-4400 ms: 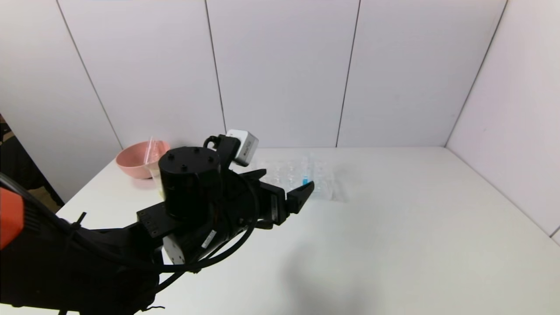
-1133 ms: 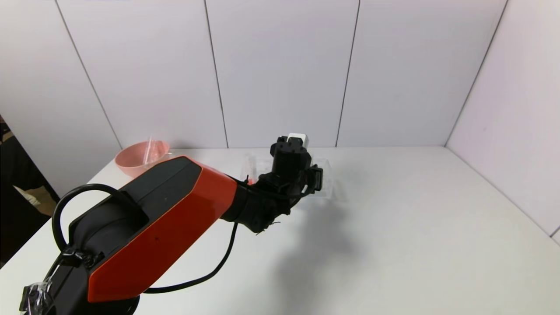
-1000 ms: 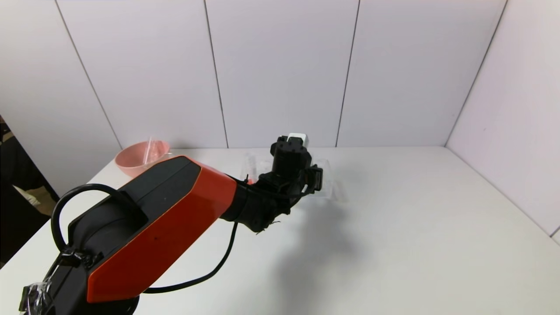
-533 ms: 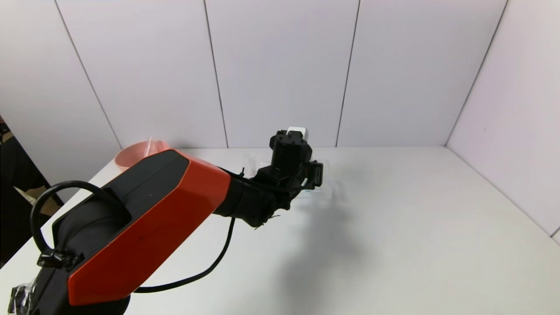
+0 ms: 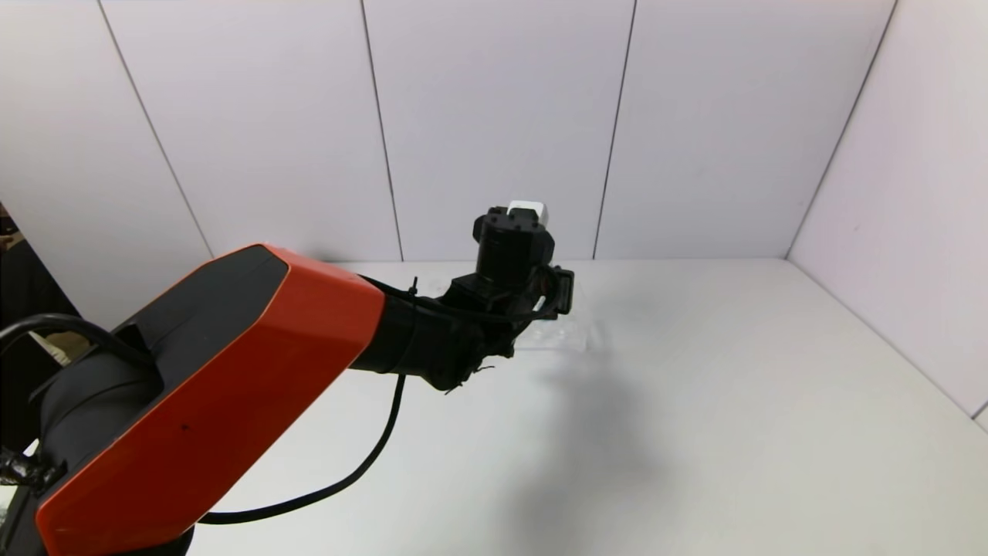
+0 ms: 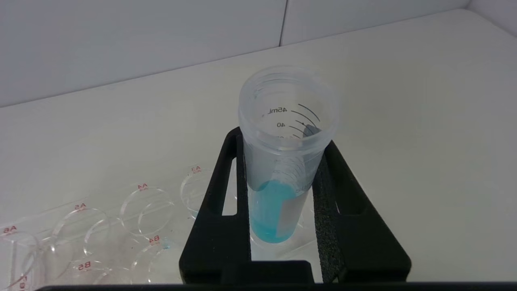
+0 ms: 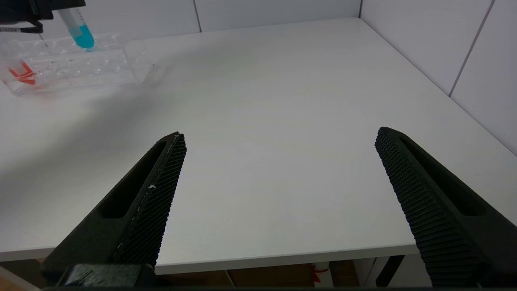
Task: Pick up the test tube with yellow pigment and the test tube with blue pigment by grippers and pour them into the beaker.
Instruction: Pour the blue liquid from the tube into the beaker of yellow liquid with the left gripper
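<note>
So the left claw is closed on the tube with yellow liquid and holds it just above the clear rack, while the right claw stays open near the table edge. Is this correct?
Not quite: the liquid is blue, not yellow. The left wrist view shows the left claw shut on the test tube with blue pigment, just above the clear rack. The right claw is indeed open near the edge of the table.

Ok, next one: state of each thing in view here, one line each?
left pincer: shut on the blue tube, above the rack.
test tube with blue pigment: upright, uncapped, blue liquid in its base, lifted out of the rack.
tube rack: on the table, most wells empty, something red at one end.
right pincer: open, holding nothing, low over the table's near edge.
table: white.
</note>
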